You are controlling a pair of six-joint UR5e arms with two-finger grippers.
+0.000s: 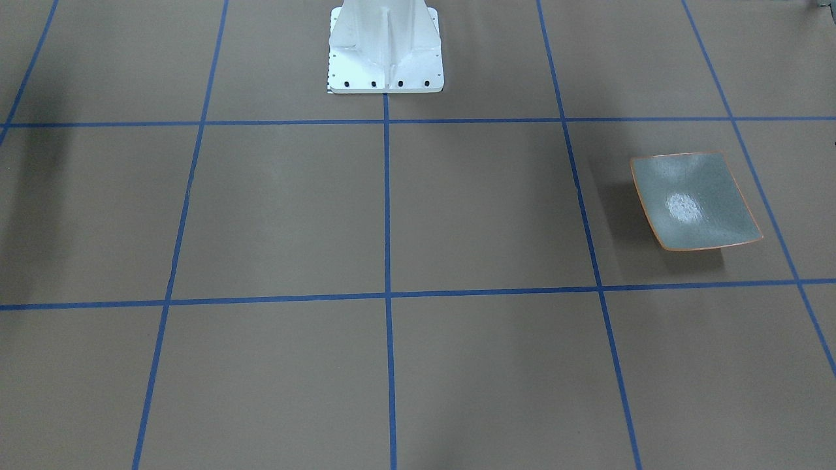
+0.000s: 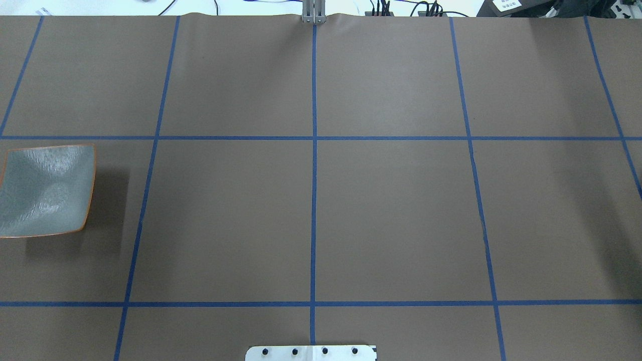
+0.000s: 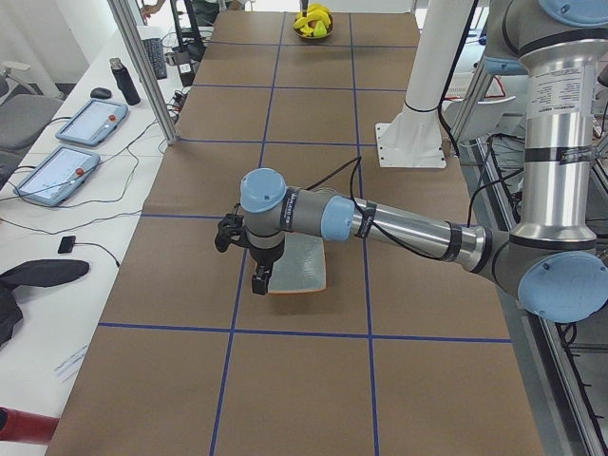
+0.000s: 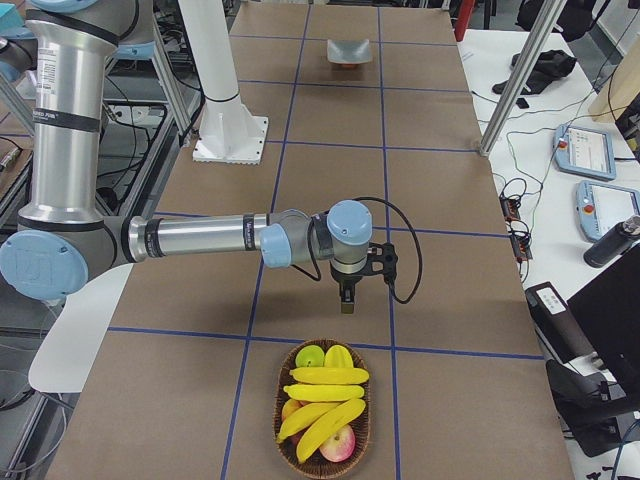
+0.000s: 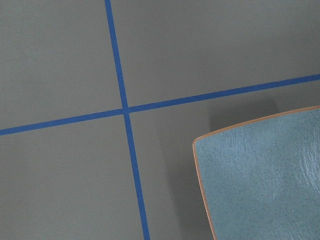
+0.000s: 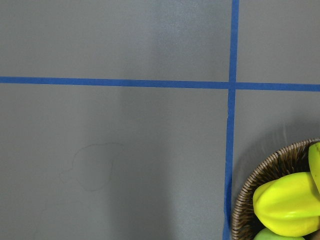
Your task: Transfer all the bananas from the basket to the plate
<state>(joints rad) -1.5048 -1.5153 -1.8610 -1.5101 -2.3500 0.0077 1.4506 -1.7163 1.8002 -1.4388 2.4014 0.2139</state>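
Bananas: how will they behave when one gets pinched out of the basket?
The bananas look glossy, so probably slippery in a pinch. They lie stacked on other fruit in the basket, so a nudge may roll or shift them.

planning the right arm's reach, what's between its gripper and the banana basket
Nothing stands there. In the exterior right view, only bare brown paper and one blue tape line separate the right gripper from the basket holding the bananas.
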